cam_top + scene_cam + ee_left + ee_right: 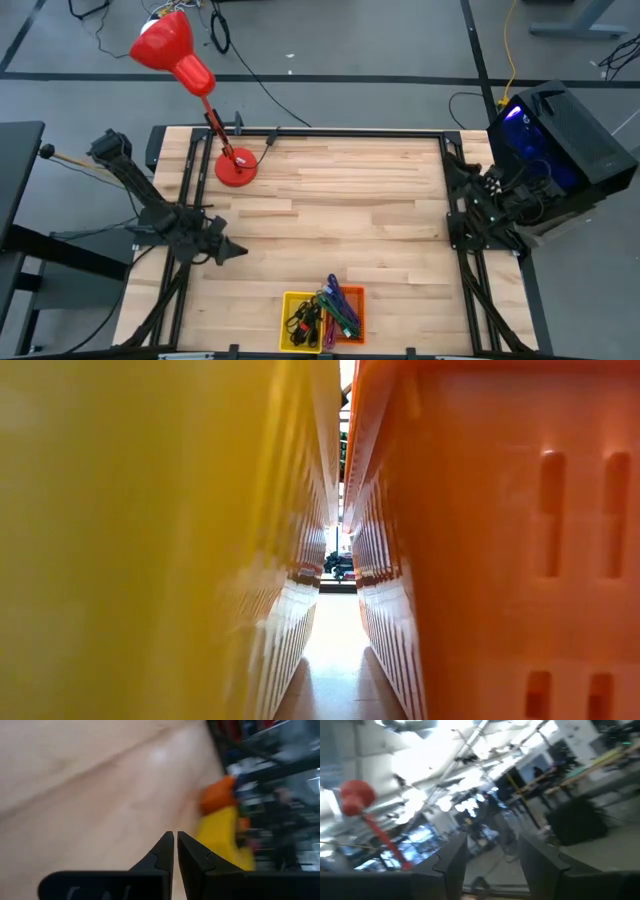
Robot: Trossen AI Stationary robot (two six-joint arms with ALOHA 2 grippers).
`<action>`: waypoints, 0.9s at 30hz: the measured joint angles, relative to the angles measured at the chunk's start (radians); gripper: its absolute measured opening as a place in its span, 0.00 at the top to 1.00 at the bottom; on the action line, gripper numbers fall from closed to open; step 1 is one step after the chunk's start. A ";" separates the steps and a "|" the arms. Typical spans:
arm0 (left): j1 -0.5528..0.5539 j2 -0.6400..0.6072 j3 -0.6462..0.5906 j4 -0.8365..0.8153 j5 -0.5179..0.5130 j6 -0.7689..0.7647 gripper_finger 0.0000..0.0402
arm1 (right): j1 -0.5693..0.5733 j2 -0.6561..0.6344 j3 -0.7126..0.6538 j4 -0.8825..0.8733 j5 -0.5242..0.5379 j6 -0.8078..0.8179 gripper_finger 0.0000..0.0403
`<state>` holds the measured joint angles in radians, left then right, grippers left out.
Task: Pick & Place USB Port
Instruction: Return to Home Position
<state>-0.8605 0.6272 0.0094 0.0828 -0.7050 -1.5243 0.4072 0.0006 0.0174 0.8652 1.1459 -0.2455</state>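
High view: Two bins stand side by side, touching, at the near edge of the bench (340,200). The orange bin (358,293) holds a tangle of purple and green charger cables (343,303). One purple loop rises above its rim. The yellow bin (287,298) holds dark cables (303,320). The number of cables in either bin cannot be told. The left arm (150,200) reaches in from the left side, its left hand (238,252) low over bare wood, well apart from the bins. The right arm (490,205) is folded at the right edge. One red lamp (185,60) stands at the far left corner.

Low view: The yellow wall fills the left and the orange wall the right, with a narrow gap between them.

Left wrist view: The left hand's fingers are together and hold nothing. Both bins lie ahead.

Right wrist view: The right hand (492,857) points level into the room, with its fingers apart and nothing between them.
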 joint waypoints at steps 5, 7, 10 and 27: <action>0.050 -0.136 -0.001 0.013 0.052 -0.010 0.94 | -0.066 0.000 0.000 -0.021 0.077 0.000 0.56; 0.081 -0.176 -0.001 0.015 0.062 -0.010 0.94 | -0.102 0.000 0.000 -0.019 0.088 0.000 0.56; 0.134 -0.237 -0.001 0.014 0.067 -0.010 0.94 | -0.161 0.000 0.000 -0.020 0.103 0.000 0.56; 0.537 -0.567 -0.002 0.016 0.063 -0.010 0.94 | -0.390 0.000 -0.001 -0.022 0.106 0.000 0.56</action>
<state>-0.3237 0.0598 0.0078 0.0990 -0.6422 -1.5341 0.0171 0.0002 0.0166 0.8433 1.2514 -0.2455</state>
